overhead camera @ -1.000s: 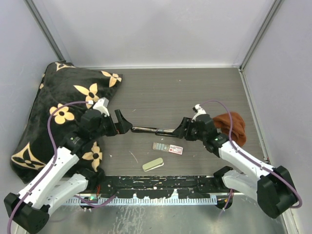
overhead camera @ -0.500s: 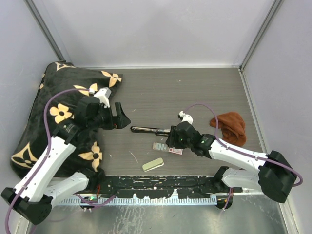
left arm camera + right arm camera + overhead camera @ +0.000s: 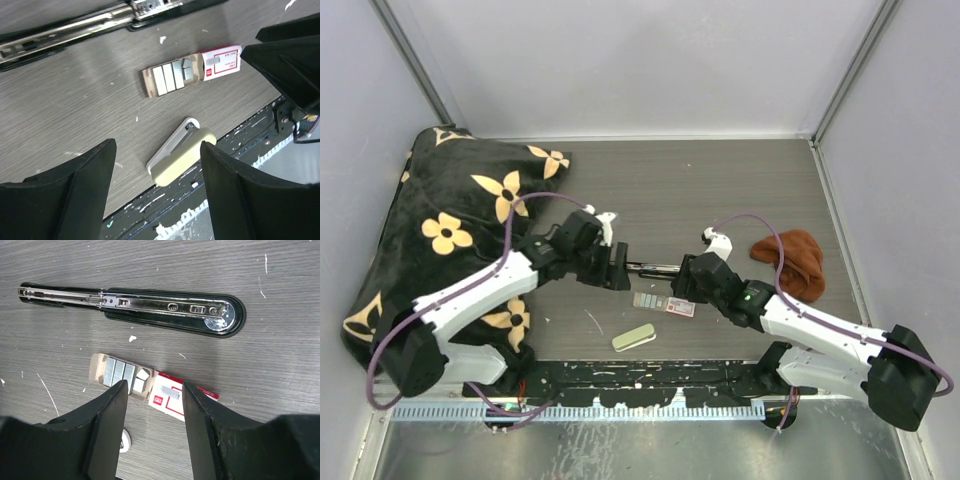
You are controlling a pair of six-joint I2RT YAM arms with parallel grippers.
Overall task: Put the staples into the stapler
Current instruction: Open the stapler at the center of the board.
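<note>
The stapler (image 3: 650, 267) lies opened out flat on the table, black with a shiny metal rail (image 3: 165, 306) (image 3: 75, 30). Just in front of it lie the staples (image 3: 648, 300) (image 3: 119, 372) (image 3: 170, 79), silvery strips in a small cardboard tray that sticks out of a red-and-white box (image 3: 172, 396) (image 3: 222, 62). My right gripper (image 3: 682, 283) (image 3: 154, 390) hovers open over the box and tray, holding nothing. At the stapler's left end, my left gripper (image 3: 617, 270) (image 3: 157, 195) stands open and empty, with its fingers (image 3: 65, 195) wide apart.
A cream-green oblong (image 3: 633, 338) (image 3: 182, 157) lies near the table's front edge. A black blanket with tan flowers (image 3: 450, 230) covers the left side. A brown cloth (image 3: 795, 260) sits at the right. Grey walls close in three sides.
My left arm has swung right, from over the blanket to the stapler's left end, its jaws narrowing somewhat. My right gripper has shifted only slightly, still near the staple box.
</note>
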